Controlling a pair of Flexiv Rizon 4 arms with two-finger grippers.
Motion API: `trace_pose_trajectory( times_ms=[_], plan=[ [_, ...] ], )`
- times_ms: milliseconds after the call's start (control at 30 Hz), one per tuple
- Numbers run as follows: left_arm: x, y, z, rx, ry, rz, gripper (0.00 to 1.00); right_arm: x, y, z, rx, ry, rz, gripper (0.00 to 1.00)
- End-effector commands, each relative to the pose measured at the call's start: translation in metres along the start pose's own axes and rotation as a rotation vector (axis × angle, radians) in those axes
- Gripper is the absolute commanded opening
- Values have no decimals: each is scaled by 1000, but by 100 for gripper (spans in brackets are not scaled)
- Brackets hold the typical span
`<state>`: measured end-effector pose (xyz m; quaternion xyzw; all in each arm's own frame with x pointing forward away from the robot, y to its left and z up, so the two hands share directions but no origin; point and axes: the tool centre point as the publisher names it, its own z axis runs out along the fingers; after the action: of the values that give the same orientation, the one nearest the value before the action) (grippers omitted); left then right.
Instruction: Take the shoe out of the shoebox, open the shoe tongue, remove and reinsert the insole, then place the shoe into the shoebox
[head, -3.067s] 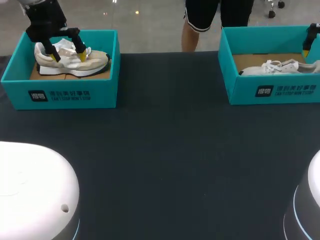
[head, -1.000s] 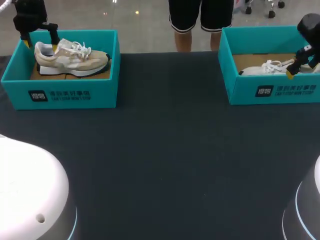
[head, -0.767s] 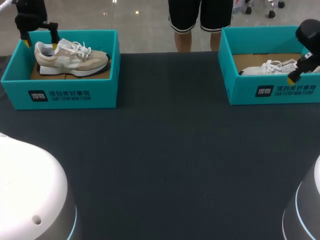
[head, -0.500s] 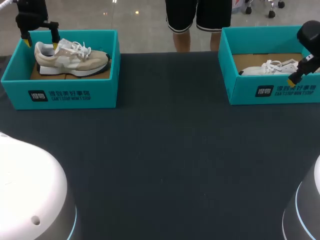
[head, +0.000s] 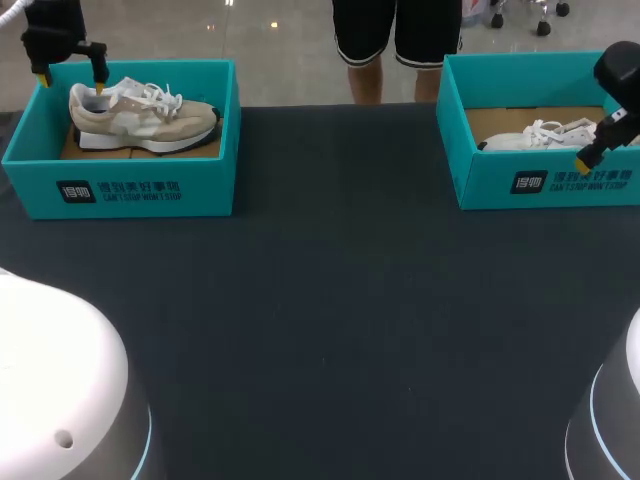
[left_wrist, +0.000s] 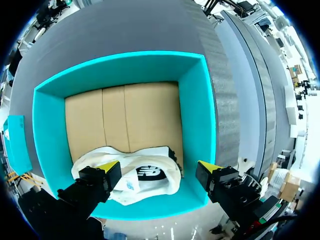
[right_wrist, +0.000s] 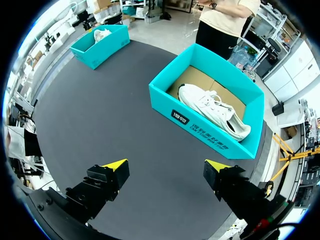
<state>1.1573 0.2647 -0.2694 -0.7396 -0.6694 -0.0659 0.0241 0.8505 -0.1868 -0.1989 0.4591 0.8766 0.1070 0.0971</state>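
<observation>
Teal cardboard is being counted twice on the dark surface (head: 330, 300): two shoeboxes, the left shoebox (head: 120, 188) at the upper left of the frame and the right shoebox (head: 540, 185) at the upper right. Two shoes are being counted as well, a beige shoe (head: 145, 118) lying in the left shoebox and a white shoe (head: 545, 135) in the right. The left hand (head: 70, 78) is being held wide open and empty just above the beige shoe's heel. The right hand (right_wrist: 166, 165) is likewise being kept spread and empty, short of the right shoebox. By judgement, the taking-out step is being approached, so lowering around the heel and closing are being called for.
</observation>
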Motion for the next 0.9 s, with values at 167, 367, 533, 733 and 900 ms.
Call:
trace_pose_trajectory(
  times_ms=[167,367,533,733,900],
  plan=[
    [14,24,25,32,-21,-3,100,0,0,1,0,1,-1,100],
    [15,42,32,60,-43,3,74,0,0,1,0,1,-1,100],
    [13,51,33,64,-72,12,65,0,0,1,0,1,-1,100],
    [16,55,35,64,-96,27,45,0,0,1,0,1,-1,100],
    [24,53,38,58,-99,36,57,0,0,1,0,1,-1,100]
  ],
)
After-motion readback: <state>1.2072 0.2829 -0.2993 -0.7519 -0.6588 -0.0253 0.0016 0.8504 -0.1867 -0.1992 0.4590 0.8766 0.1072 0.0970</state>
